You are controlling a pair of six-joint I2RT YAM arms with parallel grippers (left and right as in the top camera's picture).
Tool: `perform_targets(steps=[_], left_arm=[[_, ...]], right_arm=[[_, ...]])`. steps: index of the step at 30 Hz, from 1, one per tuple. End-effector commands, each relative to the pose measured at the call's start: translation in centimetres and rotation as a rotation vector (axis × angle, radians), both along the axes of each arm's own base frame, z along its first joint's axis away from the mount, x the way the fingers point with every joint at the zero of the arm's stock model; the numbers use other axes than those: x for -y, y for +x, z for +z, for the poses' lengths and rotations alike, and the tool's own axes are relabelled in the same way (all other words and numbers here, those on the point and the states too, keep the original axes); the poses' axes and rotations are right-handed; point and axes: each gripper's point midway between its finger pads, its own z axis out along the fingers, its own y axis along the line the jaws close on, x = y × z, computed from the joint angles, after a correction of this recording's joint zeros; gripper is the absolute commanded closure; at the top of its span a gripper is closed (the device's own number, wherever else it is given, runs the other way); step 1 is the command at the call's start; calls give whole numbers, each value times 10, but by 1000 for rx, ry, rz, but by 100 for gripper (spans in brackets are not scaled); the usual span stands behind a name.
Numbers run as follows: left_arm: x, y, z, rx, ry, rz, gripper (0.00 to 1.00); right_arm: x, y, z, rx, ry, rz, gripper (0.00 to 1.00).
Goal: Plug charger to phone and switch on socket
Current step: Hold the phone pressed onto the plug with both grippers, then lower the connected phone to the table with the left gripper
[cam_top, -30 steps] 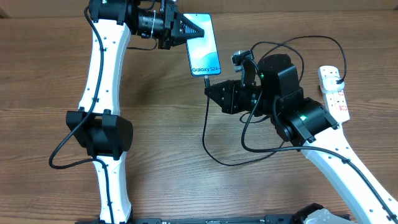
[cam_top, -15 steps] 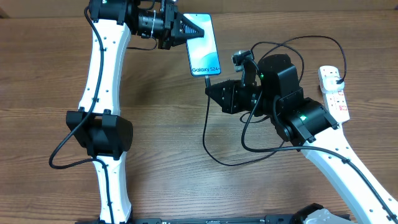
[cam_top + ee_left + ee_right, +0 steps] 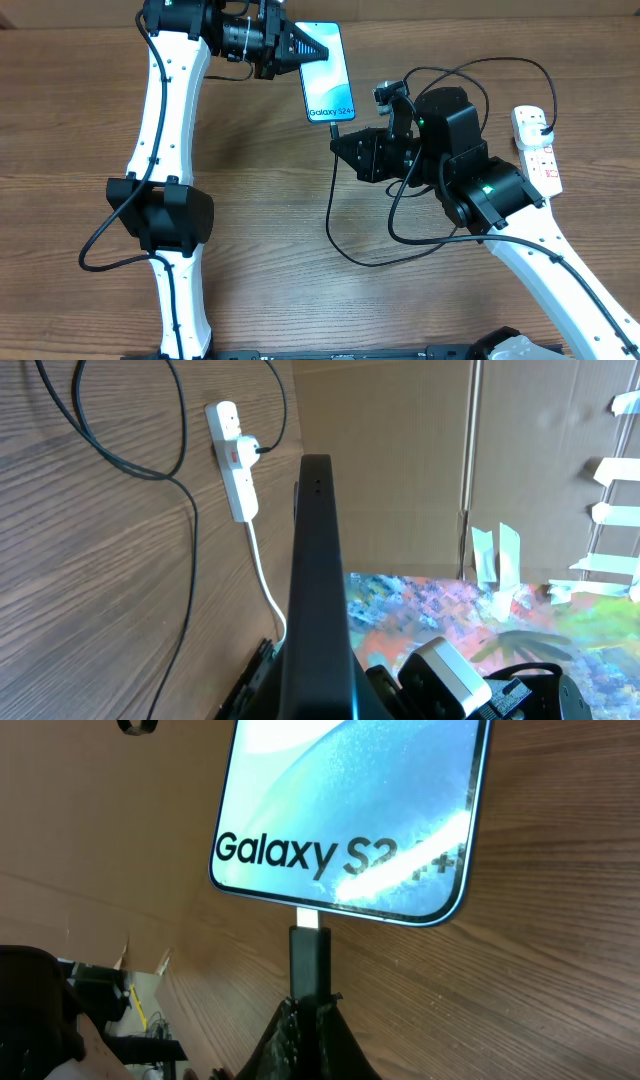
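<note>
A: Where's the phone (image 3: 330, 85)?
B: On the table (image 3: 250, 250), far centre. The left gripper (image 3: 320, 52) is clamped on its far-left edge, likely to steady it against the push.
A: Right gripper (image 3: 308, 1020)?
B: Pinched on the charger (image 3: 310, 958) tip, lined up at the phone's near end. Metal shows, so it's probably not fully seated.
A: Socket (image 3: 537, 150)?
B: Far right, well apart from the phone, with the plug (image 3: 258, 448) already in. Switching it on looks like the step left.

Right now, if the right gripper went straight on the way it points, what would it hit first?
The phone, at its bottom edge. The right gripper pinches the charger connector, whose tip sits at that edge; how far it is seated, I cannot tell.
</note>
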Motion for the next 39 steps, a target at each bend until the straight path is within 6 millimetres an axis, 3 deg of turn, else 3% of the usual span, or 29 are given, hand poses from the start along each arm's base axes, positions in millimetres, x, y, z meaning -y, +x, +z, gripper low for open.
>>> perform_targets(steps=[1, 16, 39], left_arm=[[3, -5, 11, 26, -39, -25, 96], [4, -5, 10, 30, -35, -27, 96], [24, -13, 2, 38, 17, -55, 96]], right_arm=[[2, 4, 0, 15, -10, -24, 96], [10, 11, 1, 12, -5, -48, 96], [9, 12, 3, 24, 1, -49, 96]])
